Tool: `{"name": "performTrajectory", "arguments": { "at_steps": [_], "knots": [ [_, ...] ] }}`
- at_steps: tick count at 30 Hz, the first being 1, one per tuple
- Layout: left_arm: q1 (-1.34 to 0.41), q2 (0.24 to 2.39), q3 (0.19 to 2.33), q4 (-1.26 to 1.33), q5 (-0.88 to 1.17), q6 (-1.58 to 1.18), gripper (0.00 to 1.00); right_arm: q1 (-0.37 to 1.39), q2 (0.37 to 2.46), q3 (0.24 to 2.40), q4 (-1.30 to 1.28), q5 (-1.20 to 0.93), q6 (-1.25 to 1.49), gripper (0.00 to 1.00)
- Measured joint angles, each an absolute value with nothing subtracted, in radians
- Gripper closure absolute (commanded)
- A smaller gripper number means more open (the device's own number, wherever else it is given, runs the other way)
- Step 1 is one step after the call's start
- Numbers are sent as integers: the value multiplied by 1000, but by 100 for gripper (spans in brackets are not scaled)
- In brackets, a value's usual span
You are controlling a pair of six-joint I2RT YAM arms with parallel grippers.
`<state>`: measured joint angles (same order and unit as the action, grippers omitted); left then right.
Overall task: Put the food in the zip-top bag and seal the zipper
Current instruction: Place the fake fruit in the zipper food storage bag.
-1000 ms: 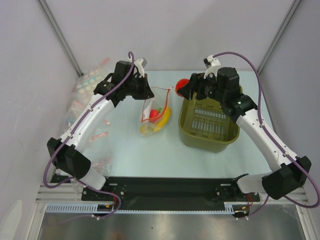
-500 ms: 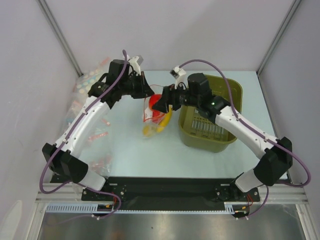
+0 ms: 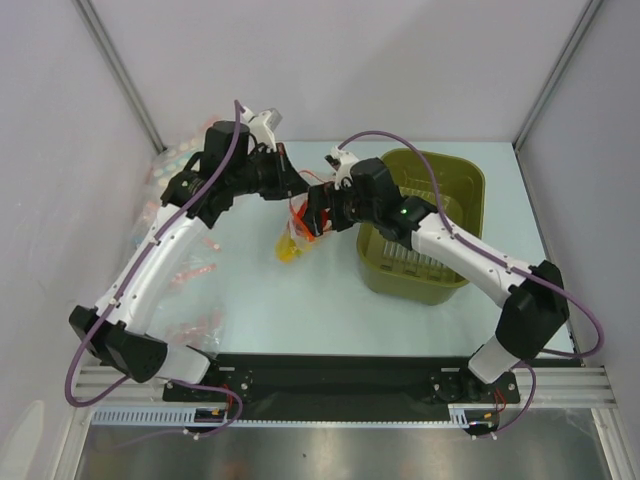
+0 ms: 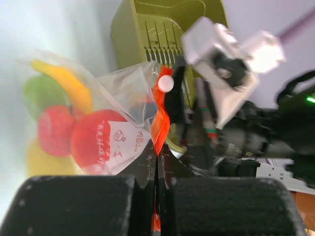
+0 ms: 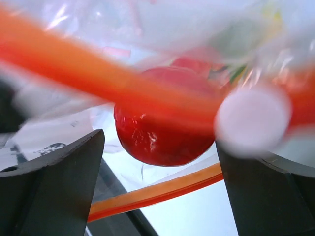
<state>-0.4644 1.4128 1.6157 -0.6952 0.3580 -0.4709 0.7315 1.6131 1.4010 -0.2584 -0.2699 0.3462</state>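
L tool [image 4: 156, 184] clamped shut on zipper [image 4: 160, 123], holding bag [image 4: 125, 81] up by its mouth. R tool [image 5: 158, 142] wide open at bag mouth, gripping nothing. Filling looks done: food [image 4: 93, 140] sits inside bag. Next: R tool pinches zipper, runs along it to seal.

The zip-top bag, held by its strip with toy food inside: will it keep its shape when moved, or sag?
Probably it sags: the zip-top bag creases and droops away from the left gripper, which pinches only the zipper. It may swing too, since the red fruit and banana sit together at its far end. Its film looks glossy, so likely slippery.
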Motion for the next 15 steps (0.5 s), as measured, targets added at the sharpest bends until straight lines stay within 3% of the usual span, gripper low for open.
{"name": "performTrajectory", "arguments": {
  "at_steps": [7,15],
  "knots": [
    [-464,1381,1557,-699,344,-473,100,740,1462,1407,-402,-185,419,13],
    [-465,1374,1529,-698,344,-480,100,738,1283,1370,-530,-67,526,19]
  ]
}}
